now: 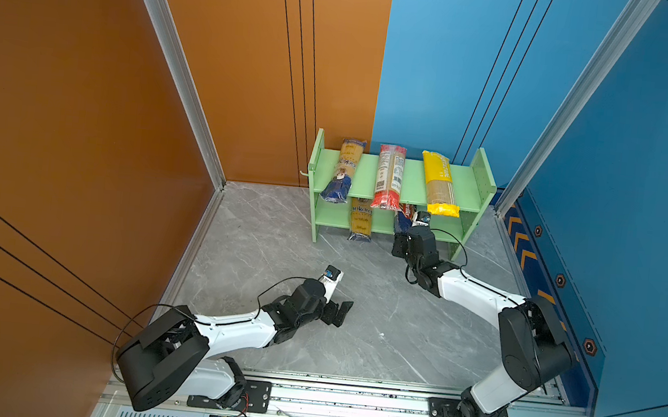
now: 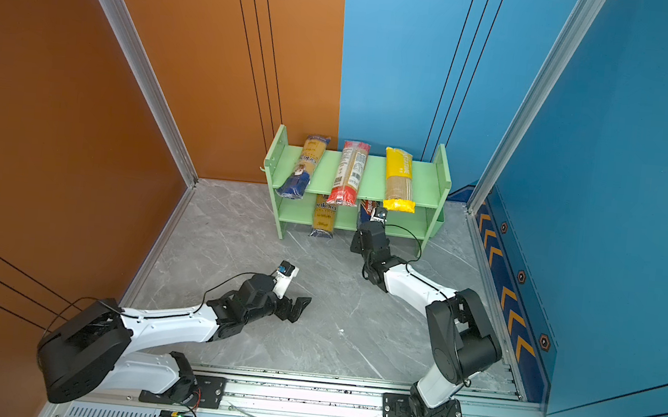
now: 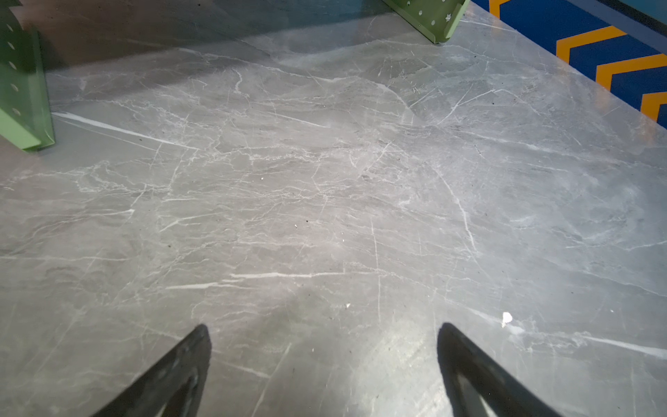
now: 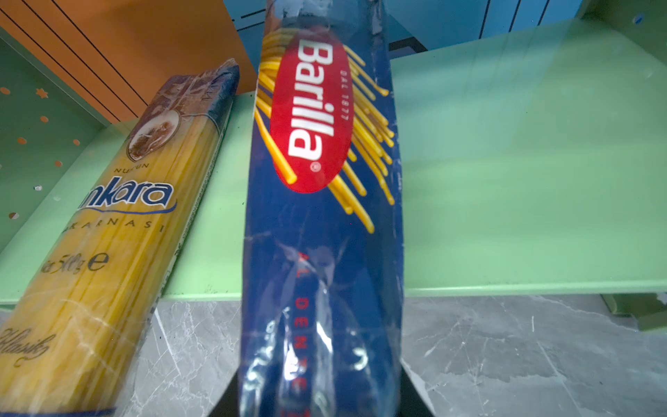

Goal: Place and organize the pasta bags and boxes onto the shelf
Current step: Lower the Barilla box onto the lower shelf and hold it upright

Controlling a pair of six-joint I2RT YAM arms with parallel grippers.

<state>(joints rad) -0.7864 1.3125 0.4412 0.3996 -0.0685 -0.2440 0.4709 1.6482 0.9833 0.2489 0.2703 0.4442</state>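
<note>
The right jaws are clenched on the near end of the dark blue Barilla pack [image 4: 321,216]. The pack reaches lengthways into the lower tier [image 4: 523,180] of the green shelf [image 1: 410,175]. Its held end hangs out past the tier's front edge, above the grey surface [image 3: 325,180]. Whether the far end lies flat on the tier I cannot tell.

An ankara bag [image 4: 119,234] lies just beside the pack on the same tier, also overhanging the front. The two draw close at their far ends without touching.

On the top tier are a second ankara bag [image 1: 344,169], lying askew, a red-ended clear bag [image 1: 389,177] and a yellow bag [image 1: 439,182]. All three poke out over the front edge.

The left jaws are released and empty, low over bare surface and well away from the shelf.

The main risks, as I judge them:
- If the pack is let go this far out, the overhanging end may tip it down onto the surface.
- A crooked push inward could shove the neighbouring ankara bag.
- If the wrist lifts as it pulls back, it could catch the red-ended or yellow bag overhead and drag it off.
- The glossy film may slip in the grip.
</note>
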